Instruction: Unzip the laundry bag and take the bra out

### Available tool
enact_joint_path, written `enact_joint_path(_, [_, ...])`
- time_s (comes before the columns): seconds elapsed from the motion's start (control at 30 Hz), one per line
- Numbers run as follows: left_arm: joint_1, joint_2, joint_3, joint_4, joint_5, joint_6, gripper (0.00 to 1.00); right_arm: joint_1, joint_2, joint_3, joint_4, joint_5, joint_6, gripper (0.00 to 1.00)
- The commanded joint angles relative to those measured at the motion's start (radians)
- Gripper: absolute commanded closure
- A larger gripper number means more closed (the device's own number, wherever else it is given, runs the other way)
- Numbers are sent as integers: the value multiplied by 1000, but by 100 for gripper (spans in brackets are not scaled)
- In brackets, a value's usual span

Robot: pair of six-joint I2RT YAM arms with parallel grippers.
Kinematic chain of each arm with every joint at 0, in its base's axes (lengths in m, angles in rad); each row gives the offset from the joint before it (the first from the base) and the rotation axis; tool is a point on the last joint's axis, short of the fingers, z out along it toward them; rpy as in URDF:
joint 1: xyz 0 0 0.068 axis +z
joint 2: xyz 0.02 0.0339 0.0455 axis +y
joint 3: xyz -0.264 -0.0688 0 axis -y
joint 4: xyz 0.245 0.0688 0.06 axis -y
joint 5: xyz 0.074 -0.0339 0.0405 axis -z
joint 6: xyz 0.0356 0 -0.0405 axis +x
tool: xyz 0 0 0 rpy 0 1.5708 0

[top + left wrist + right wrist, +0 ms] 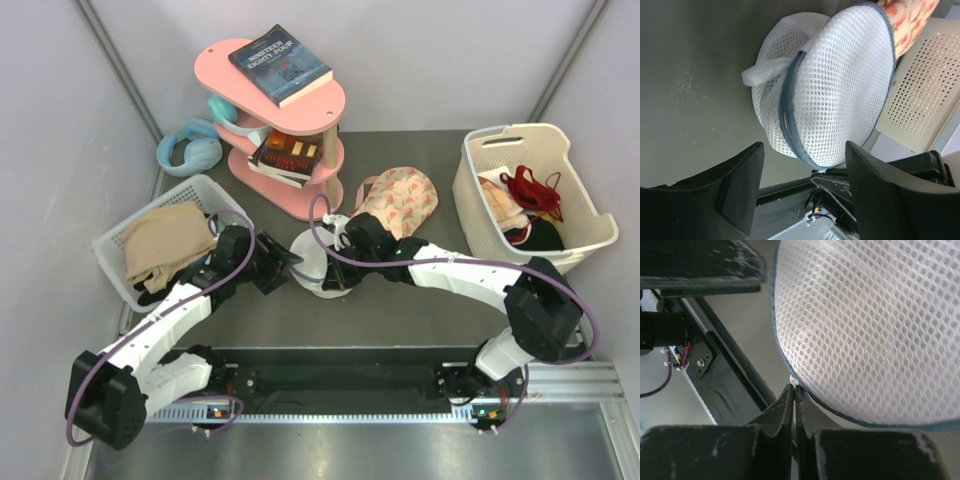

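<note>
The laundry bag (312,252), round white mesh with a dark zip around its rim, is lifted on edge at the table's middle between my two grippers. My right gripper (336,280) is shut at the bag's lower rim; in the right wrist view its fingertips (794,390) pinch a small white tab on the zip edge, with the bag's mesh (865,325) just above. My left gripper (805,185) is open and empty, its jaws spread just short of the bag (835,85), and it shows in the top view (288,266) to the bag's left. The bra is hidden.
A peach floral fabric piece (400,200) lies behind the bag. A pink shelf with books (290,120) and blue headphones (188,150) stand at the back. A white basket with beige cloth (160,245) is at the left. A cream basket with a red garment (530,190) is at the right.
</note>
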Motion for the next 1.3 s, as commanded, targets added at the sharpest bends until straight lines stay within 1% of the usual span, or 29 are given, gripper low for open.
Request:
enact_joint_path(0.0, [1, 13, -14, 75, 38, -44, 30, 43, 22, 73, 13, -21, -29, 100])
enact_joint_path(0.1, [1, 29, -23, 100, 46, -53, 31, 58, 34, 90, 8, -21, -35, 100])
enact_joint_path(0.17, [-2, 29, -29, 109, 46, -59, 33, 69, 40, 101, 6, -20, -39, 100])
enact_joint_path(0.2, [0, 32, -31, 115, 46, -62, 38, 71, 40, 105, 5, -21, -40, 100])
enact_joint_path(0.27, [-3, 30, -34, 121, 49, -65, 42, 77, 44, 110, 2, -17, -42, 100])
enact_joint_path(0.3, [-5, 29, -35, 121, 50, -65, 48, 78, 42, 113, 2, -15, -42, 100])
enact_joint_path(0.4, [-9, 27, -41, 125, 49, -68, 55, 80, 45, 116, -1, -13, -40, 100])
enact_joint_path(0.5, [-12, 24, -60, 151, 53, -80, 65, 83, 42, 113, -4, -10, -39, 100])
enact_joint_path(0.53, [-12, 24, -69, 158, 56, -86, 74, 82, 42, 113, -3, -9, -37, 100])
enact_joint_path(0.6, [-14, 24, -74, 171, 59, -90, 87, 83, 40, 112, -6, -4, -37, 100])
enact_joint_path(0.63, [-14, 24, -75, 169, 58, -90, 95, 82, 39, 110, -4, 0, -34, 100])
enact_joint_path(0.67, [-14, 24, -75, 171, 56, -90, 100, 82, 39, 109, -7, 3, -34, 100])
enact_joint_path(1.07, [-12, 18, -70, 158, 50, -70, 100, 68, 25, 81, -29, 29, -25, 100])
enact_joint_path(1.27, [-12, 3, -69, 141, 36, -57, 100, 19, -19, 27, -14, 31, -5, 100])
